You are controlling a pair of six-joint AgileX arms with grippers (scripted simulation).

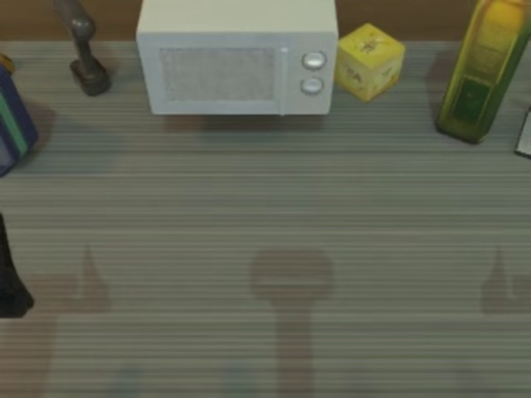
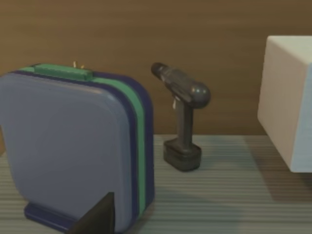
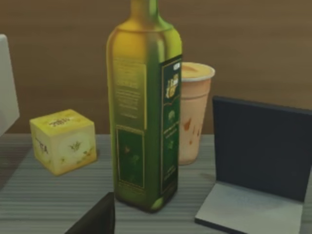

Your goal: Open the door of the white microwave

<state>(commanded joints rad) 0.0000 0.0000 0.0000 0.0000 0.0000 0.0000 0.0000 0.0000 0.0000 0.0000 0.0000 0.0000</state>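
Observation:
The white microwave [image 1: 236, 33] stands at the back of the table, near the middle. Its door [image 1: 217, 75], with a grey mesh window, lies shut and flush with the front. Two silver knobs [image 1: 314, 60] sit on the strip to the door's right. My left arm [image 1: 10, 278] shows as a dark shape at the table's left edge, far from the microwave. A dark part of my left gripper [image 2: 97, 219] shows in the left wrist view, which also catches the microwave's side [image 2: 287, 102]. My right gripper [image 3: 97, 219] is outside the top view.
A dark drill [image 1: 83, 50] and a blue and green case [image 1: 12, 124] stand at the back left. To the right of the microwave are a yellow cube [image 1: 369, 62] and a tall green bottle [image 1: 485, 66]. An orange cup [image 3: 195, 112] and an open dark laptop [image 3: 258, 161] stand beyond the bottle.

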